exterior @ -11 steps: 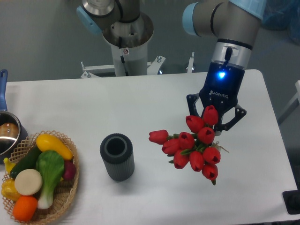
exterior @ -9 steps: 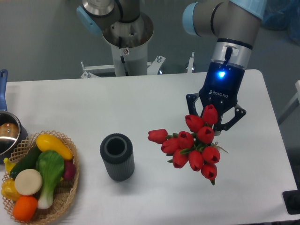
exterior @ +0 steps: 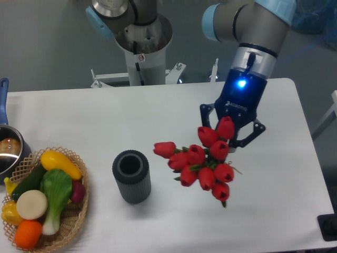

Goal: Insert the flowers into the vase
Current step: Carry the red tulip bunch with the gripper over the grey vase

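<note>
The flowers [exterior: 202, 161], a bunch of red tulip buds with green stems, hang in the air right of the table's middle. My gripper [exterior: 230, 137] is shut on the bunch from above; its fingers are mostly hidden behind the buds. The vase [exterior: 131, 176], dark grey and ribbed with a round open mouth, stands upright on the white table to the left of the flowers, with a small gap between its rim and the nearest bud.
A wicker basket [exterior: 73, 224] of toy vegetables and fruits sits at the front left. A metal pot [exterior: 8, 150] with a blue handle is at the left edge. The robot's base column [exterior: 141, 52] stands behind the table.
My gripper and the flowers have moved left, toward the vase, and slightly away from the front edge. The vase has not moved.
</note>
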Tool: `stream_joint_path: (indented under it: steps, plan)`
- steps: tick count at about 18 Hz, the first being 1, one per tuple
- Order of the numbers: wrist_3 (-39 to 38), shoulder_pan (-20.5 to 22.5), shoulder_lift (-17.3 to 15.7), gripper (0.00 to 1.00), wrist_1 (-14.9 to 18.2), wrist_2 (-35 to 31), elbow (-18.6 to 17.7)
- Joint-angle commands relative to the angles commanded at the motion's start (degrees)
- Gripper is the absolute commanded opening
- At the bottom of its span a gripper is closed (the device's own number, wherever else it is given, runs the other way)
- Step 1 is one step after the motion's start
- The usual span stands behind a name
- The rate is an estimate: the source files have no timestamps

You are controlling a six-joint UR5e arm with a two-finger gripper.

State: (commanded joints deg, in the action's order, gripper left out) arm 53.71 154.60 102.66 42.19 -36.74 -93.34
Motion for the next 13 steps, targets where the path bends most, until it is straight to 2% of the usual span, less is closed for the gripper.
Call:
stream_joint_path:
  steps: [5,10,13]
  plan:
    - [-2.12,-2.37,-0.61,0.33,0.0,4.57,-1.58]
    - [-4.58,-5.01,-1.93,0.33,0.0,5.01,-2.2]
    - [-5.28,-5.19,-3.42,0.33,0.0,6.23,-2.2]
